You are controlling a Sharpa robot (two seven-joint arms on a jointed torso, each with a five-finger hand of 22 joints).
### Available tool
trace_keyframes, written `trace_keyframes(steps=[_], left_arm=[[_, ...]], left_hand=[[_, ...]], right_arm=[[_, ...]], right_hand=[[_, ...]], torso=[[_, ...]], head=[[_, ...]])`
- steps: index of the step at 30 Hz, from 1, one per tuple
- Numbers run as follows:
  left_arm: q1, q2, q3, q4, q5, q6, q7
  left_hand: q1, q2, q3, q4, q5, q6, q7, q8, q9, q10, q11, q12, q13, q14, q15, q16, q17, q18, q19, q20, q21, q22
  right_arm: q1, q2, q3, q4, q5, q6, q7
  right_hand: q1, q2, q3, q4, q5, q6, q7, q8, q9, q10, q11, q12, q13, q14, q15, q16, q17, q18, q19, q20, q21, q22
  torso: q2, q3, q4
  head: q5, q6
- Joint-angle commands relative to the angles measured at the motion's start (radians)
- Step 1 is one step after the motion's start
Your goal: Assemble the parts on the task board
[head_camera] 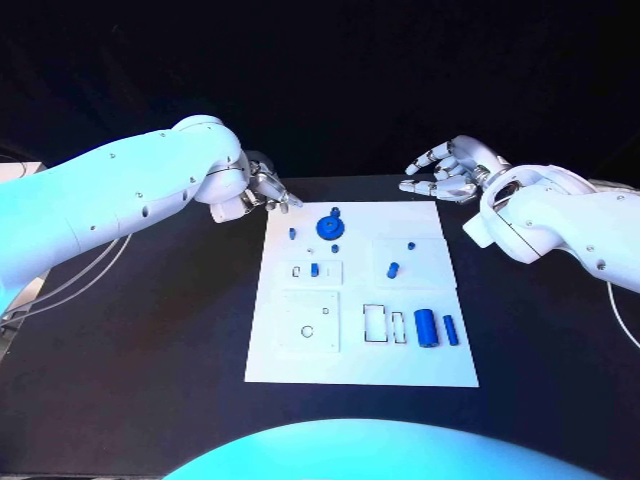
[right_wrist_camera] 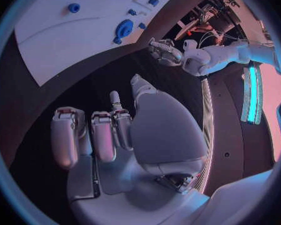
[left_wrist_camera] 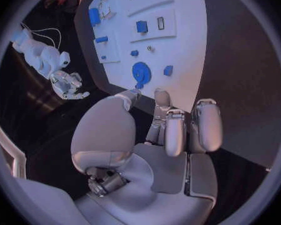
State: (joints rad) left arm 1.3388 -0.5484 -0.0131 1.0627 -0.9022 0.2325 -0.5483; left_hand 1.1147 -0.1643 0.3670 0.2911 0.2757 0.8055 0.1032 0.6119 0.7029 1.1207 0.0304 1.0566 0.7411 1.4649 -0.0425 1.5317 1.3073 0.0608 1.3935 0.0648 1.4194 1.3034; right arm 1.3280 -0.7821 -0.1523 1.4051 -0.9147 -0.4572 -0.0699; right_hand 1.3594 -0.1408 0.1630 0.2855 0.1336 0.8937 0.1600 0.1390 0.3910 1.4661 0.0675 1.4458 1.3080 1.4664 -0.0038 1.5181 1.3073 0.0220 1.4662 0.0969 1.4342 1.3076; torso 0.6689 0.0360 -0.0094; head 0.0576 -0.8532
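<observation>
The white task board (head_camera: 363, 300) lies in the middle of the black table. On its far part sit a round blue part (head_camera: 329, 228) and small blue pieces (head_camera: 290, 233), (head_camera: 394, 269). A blue cylinder (head_camera: 425, 327) and a blue bar (head_camera: 450, 330) lie side by side near its right edge. My left hand (head_camera: 263, 190) hovers at the board's far left corner, fingers apart, holding nothing. My right hand (head_camera: 443, 172) hangs beyond the far right corner, also with nothing in it. The left wrist view shows the left hand (left_wrist_camera: 159, 135) just short of the round part (left_wrist_camera: 141, 72). The right hand (right_wrist_camera: 128, 135) is farther from that part (right_wrist_camera: 123, 28).
White raised plates with slots and holes (head_camera: 306, 322) sit on the board's near half. Black table (head_camera: 118, 330) spreads wide on both sides of the board. Cables (head_camera: 61, 280) trail off the table's left edge.
</observation>
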Motion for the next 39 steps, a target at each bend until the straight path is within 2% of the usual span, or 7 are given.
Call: trace_keyframes(steps=[1, 11, 18, 22, 39], left_arm=[[0.002, 0.022, -0.005, -0.036, -0.013, 0.057, 0.014], [-0.01, 0.078, -0.024, -0.134, -0.027, 0.094, 0.033], [-0.019, 0.099, -0.03, -0.173, -0.032, 0.09, 0.044], [-0.023, 0.105, -0.032, -0.183, -0.033, 0.095, 0.051], [-0.041, 0.123, -0.048, -0.21, -0.028, 0.138, 0.063]], left_hand=[[-0.002, 0.001, -0.005, 0.0, -0.001, -0.002, 0.002, -0.004, -0.001, 0.004, -0.001, 0.003, 0.001, 0.086, 0.009, 0.006, 0.21, 0.002, 0.005, 0.004, 0.004, 0.001], [-0.008, -0.005, -0.015, -0.001, -0.004, -0.001, 0.003, -0.009, -0.007, 0.0, 0.001, 0.005, -0.001, 0.086, 0.011, 0.006, 0.21, 0.002, 0.004, 0.006, 0.004, 0.0], [-0.016, -0.009, -0.026, 0.0, -0.005, 0.001, 0.004, -0.012, -0.012, -0.002, 0.002, 0.007, -0.002, 0.086, 0.013, 0.007, 0.211, 0.002, 0.005, 0.007, 0.004, 0.001], [-0.018, -0.01, -0.028, 0.0, -0.005, 0.001, 0.004, -0.013, -0.012, -0.002, 0.002, 0.009, -0.001, 0.087, 0.013, 0.008, 0.212, 0.002, 0.005, 0.007, 0.005, 0.002], [-0.016, -0.006, -0.032, -0.003, -0.005, 0.007, 0.003, -0.014, -0.016, -0.002, 0.001, 0.013, 0.0, 0.087, 0.013, 0.009, 0.214, 0.002, 0.006, 0.008, 0.005, 0.003]], right_arm=[[0.0, 0.001, 0.0, 0.003, 0.0, 0.001, 0.013], [0.0, 0.001, 0.0, 0.006, -0.001, 0.0, 0.013], [0.0, 0.001, 0.0, 0.008, -0.001, 0.0, 0.013], [0.0, 0.001, 0.0, 0.009, -0.001, 0.0, 0.013], [0.0, 0.003, 0.0, 0.01, -0.002, 0.001, 0.013]], right_hand=[[-0.009, 0.001, 0.002, 0.004, 0.004, -0.005, 0.002, 0.007, 0.001, 0.011, 0.009, -0.005, 0.168, 0.071, 0.004, -0.007, 0.135, 0.012, 0.043, 0.005, -0.003, 0.167], [-0.009, 0.001, 0.002, 0.004, 0.004, -0.005, 0.002, 0.007, 0.001, 0.011, 0.009, -0.005, 0.168, 0.071, 0.004, -0.007, 0.135, 0.012, 0.043, 0.005, -0.003, 0.167], [-0.009, 0.001, 0.002, 0.004, 0.004, -0.005, 0.002, 0.007, 0.001, 0.011, 0.009, -0.005, 0.168, 0.071, 0.004, -0.007, 0.135, 0.012, 0.043, 0.005, -0.003, 0.167], [-0.009, 0.001, 0.002, 0.004, 0.004, -0.005, 0.002, 0.007, 0.001, 0.011, 0.009, -0.005, 0.168, 0.071, 0.004, -0.007, 0.135, 0.012, 0.043, 0.005, -0.003, 0.167], [-0.009, 0.001, 0.002, 0.004, 0.004, -0.005, 0.002, 0.007, 0.001, 0.011, 0.009, -0.005, 0.168, 0.071, 0.004, -0.007, 0.135, 0.012, 0.043, 0.005, -0.003, 0.167]], torso=[[0.001, 0.0005, -0.0013], [0.003, -0.0001, -0.0023], [0.002, -0.0003, -0.0016], [0.001, 0.0006, -0.001], [0.0, 0.0003, -0.0004]], head=[[0.003, -0.002], [0.003, -0.001], [0.001, -0.005], [0.0, -0.007], [-0.003, -0.01]])
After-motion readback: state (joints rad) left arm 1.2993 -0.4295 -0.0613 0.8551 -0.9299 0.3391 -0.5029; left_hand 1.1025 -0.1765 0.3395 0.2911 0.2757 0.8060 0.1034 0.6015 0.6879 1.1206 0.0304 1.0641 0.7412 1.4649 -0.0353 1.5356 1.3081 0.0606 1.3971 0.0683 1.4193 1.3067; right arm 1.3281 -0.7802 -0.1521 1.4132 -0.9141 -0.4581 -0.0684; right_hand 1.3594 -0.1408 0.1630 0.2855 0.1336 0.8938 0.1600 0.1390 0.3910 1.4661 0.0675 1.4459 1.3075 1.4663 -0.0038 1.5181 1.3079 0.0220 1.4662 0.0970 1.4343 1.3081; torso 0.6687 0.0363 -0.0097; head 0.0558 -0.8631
